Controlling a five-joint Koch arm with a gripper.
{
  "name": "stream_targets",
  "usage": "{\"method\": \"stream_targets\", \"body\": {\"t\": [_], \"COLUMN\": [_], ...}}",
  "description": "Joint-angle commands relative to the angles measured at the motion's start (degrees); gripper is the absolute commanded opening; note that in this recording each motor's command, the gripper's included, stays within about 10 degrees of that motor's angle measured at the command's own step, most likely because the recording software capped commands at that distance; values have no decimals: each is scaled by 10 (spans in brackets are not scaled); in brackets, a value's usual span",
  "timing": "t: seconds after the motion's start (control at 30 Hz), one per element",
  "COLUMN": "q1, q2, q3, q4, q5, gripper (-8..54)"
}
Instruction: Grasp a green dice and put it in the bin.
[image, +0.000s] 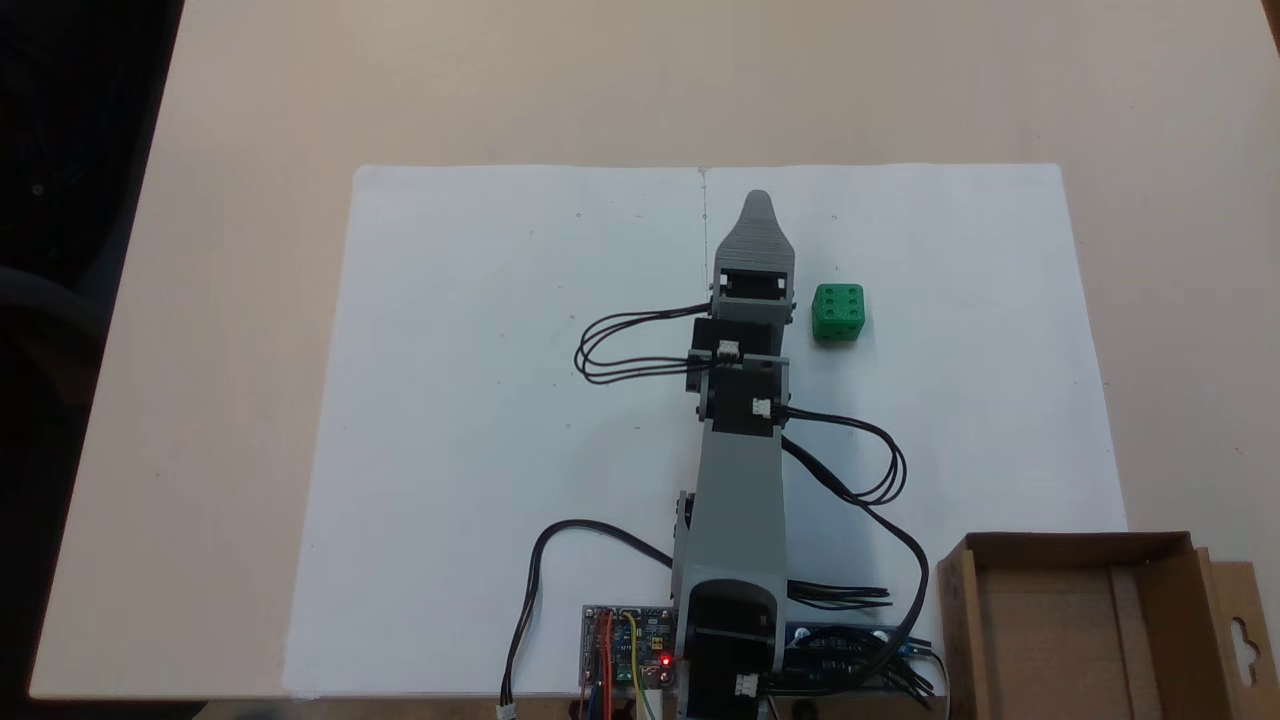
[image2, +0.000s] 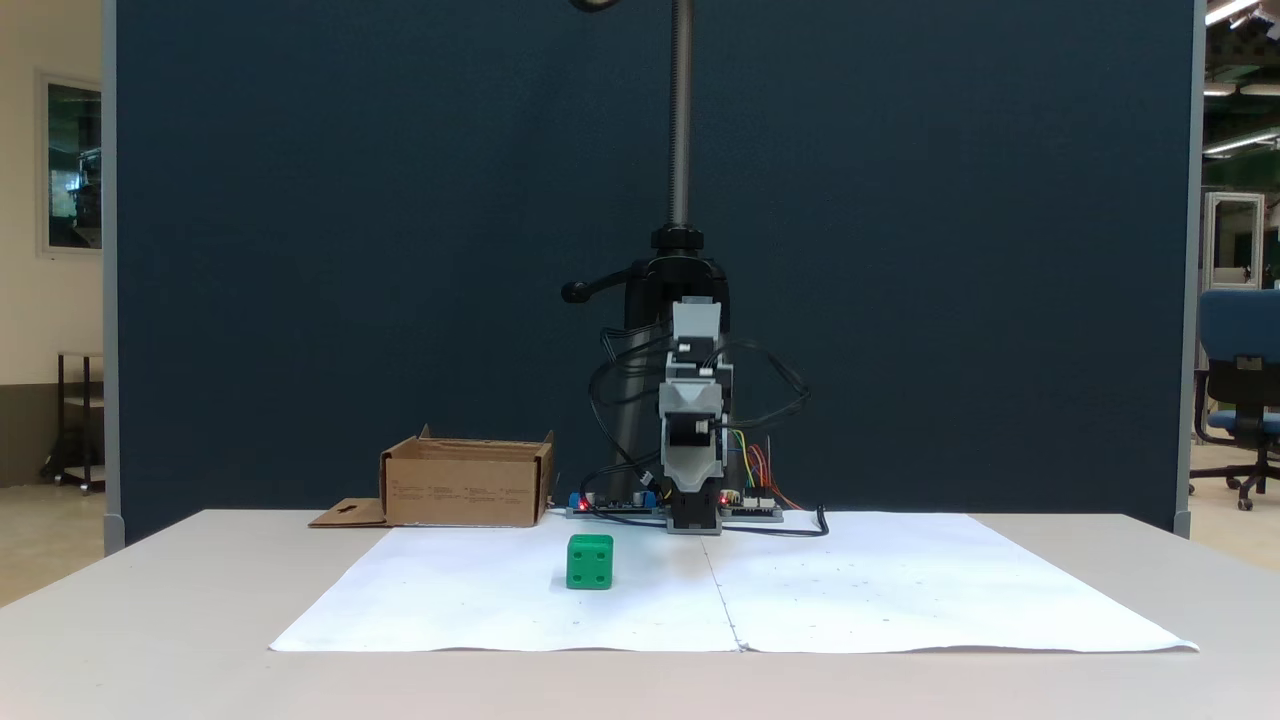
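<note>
One glossy green dice (image: 838, 312), six recessed pips, boxy cardboard bin (image: 1085, 625)

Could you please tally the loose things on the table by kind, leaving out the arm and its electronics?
Green dice: 1
Cardboard bin: 1
White paper sheet: 1, with a crease or seam down its middle
Total: 3

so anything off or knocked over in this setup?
Nothing stands out. The green dice sits flat on the white paper, the bin stands upright at the table corner, and the gripper is clear of both.
</note>
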Motion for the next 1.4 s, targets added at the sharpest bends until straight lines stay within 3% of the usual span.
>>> {"method": "stream_targets", "body": {"t": [0.0, 0.23, 0.53, 0.97, 1.37], "q1": [18, 50, 111, 242, 273], "q2": [66, 65, 7, -113, -160], "q3": [-76, -228, -279, -323, -403], "q4": [92, 336, 600, 555, 542], "q5": [-26, -26, -54, -224, -319], "gripper": [432, 432, 435, 441, 440]}}
